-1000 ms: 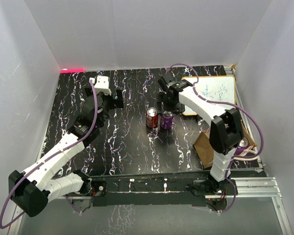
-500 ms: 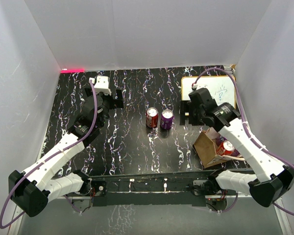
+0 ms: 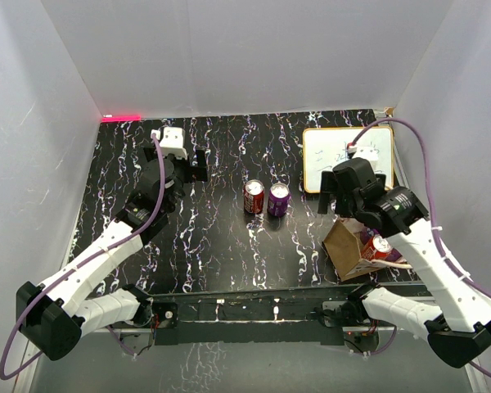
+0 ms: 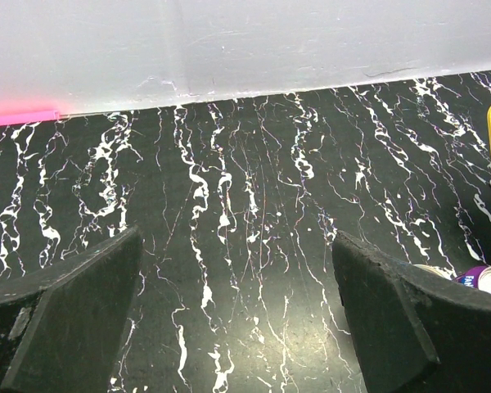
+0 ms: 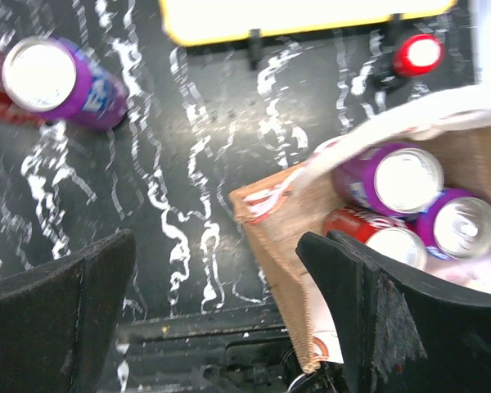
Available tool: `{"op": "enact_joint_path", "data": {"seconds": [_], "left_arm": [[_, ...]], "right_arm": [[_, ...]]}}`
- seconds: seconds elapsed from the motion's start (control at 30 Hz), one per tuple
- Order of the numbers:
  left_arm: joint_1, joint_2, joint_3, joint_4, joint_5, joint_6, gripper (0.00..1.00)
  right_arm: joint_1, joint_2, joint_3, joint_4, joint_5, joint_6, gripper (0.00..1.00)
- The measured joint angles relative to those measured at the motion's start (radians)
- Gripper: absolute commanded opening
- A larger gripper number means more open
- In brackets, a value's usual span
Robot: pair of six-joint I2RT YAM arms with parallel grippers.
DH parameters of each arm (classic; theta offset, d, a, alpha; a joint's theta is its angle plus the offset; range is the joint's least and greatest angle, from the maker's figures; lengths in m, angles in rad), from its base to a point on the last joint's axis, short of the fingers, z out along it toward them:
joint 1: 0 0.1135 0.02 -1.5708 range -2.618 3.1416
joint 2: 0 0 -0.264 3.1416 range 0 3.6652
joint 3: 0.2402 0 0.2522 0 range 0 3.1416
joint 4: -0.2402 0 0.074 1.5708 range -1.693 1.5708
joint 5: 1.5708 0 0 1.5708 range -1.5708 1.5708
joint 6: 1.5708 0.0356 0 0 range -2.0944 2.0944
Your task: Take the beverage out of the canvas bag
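The tan canvas bag (image 3: 344, 248) stands open at the front right. In the right wrist view the bag (image 5: 282, 246) holds two purple cans (image 5: 390, 180) and a red can (image 5: 376, 236); a cream handle lies along its rim. My right gripper (image 3: 334, 201) is open and empty, hovering above the bag's left edge (image 5: 217, 311), with one finger over the table and the other finger (image 5: 393, 319) over the bag's mouth. My left gripper (image 3: 199, 165) is open and empty above bare table at the back left (image 4: 237, 319).
A red can (image 3: 254, 196) and a purple can (image 3: 278, 199) stand side by side mid-table; the purple one also shows in the right wrist view (image 5: 57, 82). A yellow-rimmed white board (image 3: 348, 155) with writing lies at the back right. White walls enclose the table.
My right arm has swung from the back, beside the two standing cans, rightward and toward the front to above the bag. The left arm has hardly moved.
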Motion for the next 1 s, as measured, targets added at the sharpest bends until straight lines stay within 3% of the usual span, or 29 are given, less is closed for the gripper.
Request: {"op": "enact_joint_path", "data": {"seconds": [0.17,0.33,0.67,0.87,1.0], "left_arm": [[-0.001,0.002,0.000,0.000,0.000,0.000,0.97],[-0.003,0.002,0.000,0.000,-0.002,0.000,0.97],[-0.006,-0.004,0.000,0.000,-0.008,0.001,0.97],[-0.017,-0.023,0.000,0.002,-0.018,0.005,0.97],[-0.023,-0.038,0.000,0.004,-0.028,0.009,0.97]], "right_arm": [[-0.045,0.015,0.027,-0.057,0.211,0.091,0.87],[-0.212,0.013,0.023,-0.066,0.321,0.132,0.79],[-0.460,-0.024,-0.087,-0.029,0.302,0.189,0.70],[-0.621,-0.011,-0.093,0.026,0.212,0.162,0.68],[-0.658,0.018,-0.112,0.050,0.133,0.165,0.68]]}}
